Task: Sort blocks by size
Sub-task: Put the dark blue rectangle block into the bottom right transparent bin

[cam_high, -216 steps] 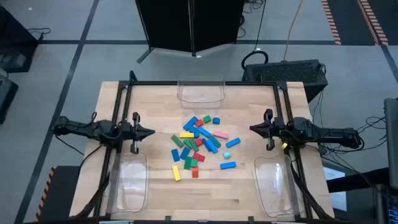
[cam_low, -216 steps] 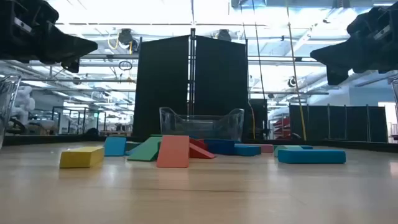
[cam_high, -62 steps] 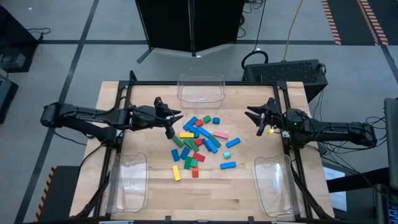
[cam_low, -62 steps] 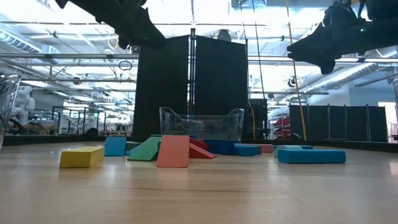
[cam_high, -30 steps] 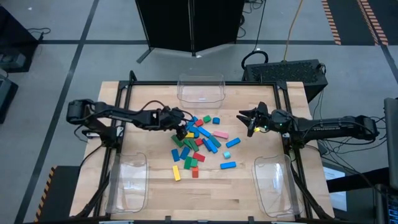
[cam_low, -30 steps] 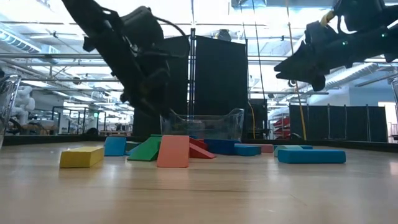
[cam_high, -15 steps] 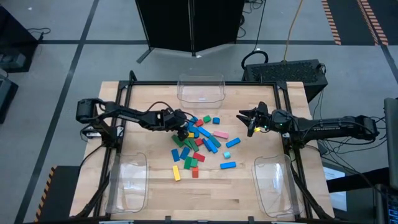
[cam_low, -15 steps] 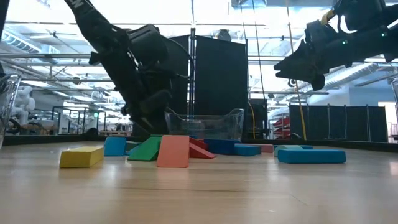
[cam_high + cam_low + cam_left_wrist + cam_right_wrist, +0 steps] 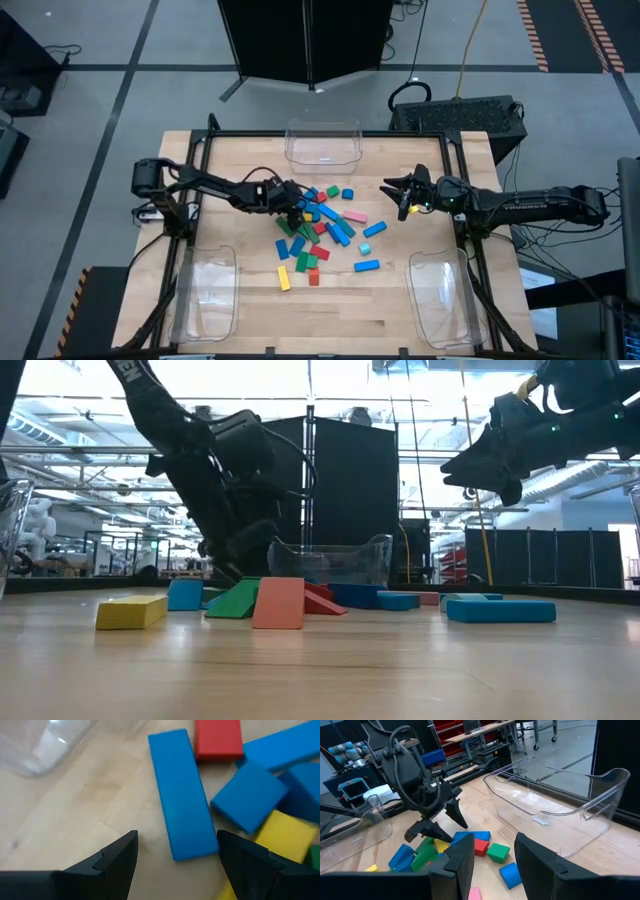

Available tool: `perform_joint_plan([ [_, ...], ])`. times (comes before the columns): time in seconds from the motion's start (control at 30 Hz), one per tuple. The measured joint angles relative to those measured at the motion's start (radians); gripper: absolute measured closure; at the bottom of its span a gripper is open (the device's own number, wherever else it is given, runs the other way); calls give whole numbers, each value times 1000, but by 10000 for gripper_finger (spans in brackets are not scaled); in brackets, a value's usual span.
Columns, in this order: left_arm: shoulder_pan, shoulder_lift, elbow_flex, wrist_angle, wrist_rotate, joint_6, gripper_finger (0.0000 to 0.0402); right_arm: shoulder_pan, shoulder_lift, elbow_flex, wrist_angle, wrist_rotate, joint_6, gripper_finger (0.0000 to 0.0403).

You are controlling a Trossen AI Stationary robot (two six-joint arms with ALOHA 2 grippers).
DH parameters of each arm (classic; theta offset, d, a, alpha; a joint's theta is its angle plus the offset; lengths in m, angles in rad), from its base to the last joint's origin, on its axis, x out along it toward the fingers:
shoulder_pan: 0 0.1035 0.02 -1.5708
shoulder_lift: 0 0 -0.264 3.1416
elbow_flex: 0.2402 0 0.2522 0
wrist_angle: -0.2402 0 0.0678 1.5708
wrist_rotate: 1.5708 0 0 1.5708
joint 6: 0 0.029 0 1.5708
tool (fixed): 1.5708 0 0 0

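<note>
High view, change: the left tool [image 9: 296, 207] has come off its side of the worktop [image 9: 420, 305] and now sits low at the left edge of the block pile [image 9: 325, 228], right over the pile's upper-left blocks. The right tool [image 9: 392, 190] has stopped moving and hangs just right of the pile, apart from every block.
High view, bins: three clear bins, one behind the pile [image 9: 322, 143], one front-left [image 9: 205, 295], one front-right [image 9: 442, 297]; none holds a block, so sorting is not yet started.
Low view: the left tool [image 9: 228, 567] has dropped almost to the worktop behind the green block [image 9: 236, 600]; the right tool [image 9: 470, 463] stays high in the air.
Left wrist view: the left tool [image 9: 177, 857] is spread wide with a long blue bar [image 9: 182, 820] lying between its tips, not yet gripped; a red block [image 9: 217, 739] touches the bar's far end.
Right wrist view: the right tool [image 9: 494, 855] is parted about halfway and grasps nothing.
Meaning: my guess is the long blue bar is the first pick; closing on it comes next.
</note>
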Motion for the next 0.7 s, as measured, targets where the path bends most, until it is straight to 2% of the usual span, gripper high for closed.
perform_joint_plan([
  [0.7, -1, 3, 0, -4, -20, 34, 130, 0, 0, 0, 1, 0, -3, 268],
])
